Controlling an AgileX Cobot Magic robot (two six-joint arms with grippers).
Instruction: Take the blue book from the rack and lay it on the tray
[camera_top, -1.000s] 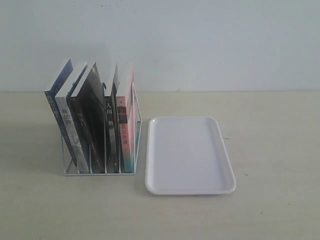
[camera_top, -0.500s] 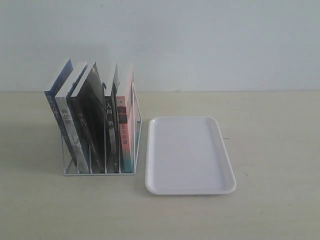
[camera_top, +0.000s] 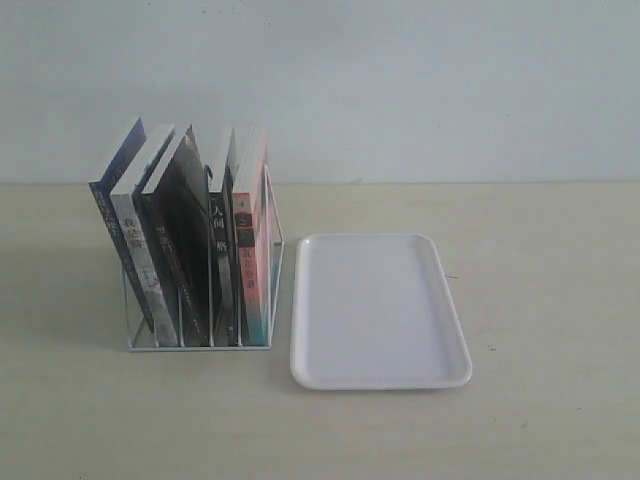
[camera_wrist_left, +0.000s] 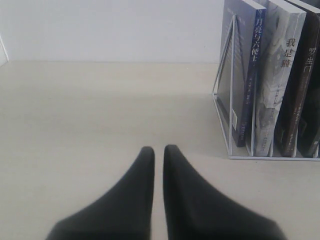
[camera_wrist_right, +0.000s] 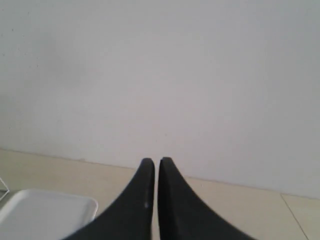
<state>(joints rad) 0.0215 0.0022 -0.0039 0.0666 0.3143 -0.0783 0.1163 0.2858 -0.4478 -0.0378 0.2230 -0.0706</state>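
A plain, pale grey-white wall (camera_top: 400, 80) fills the upper part of the exterior view, unmarked and evenly lit. It meets a matte cream-beige tabletop (camera_top: 560, 330) in a straight horizontal line. The light is soft and diffuse, leaving only faint shadows. In the right wrist view a thin dark seam (camera_wrist_right: 294, 217) crosses the tabletop.

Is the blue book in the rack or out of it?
In. The blue book leans in the leftmost slot of the rack, exterior view; the tray holds nothing.

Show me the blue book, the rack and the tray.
blue book (camera_top: 103, 210), exterior view, on its spine.
rack (camera_top: 200, 347), exterior view, on its front base wire.
tray (camera_top: 380, 383), exterior view, on its near rim.
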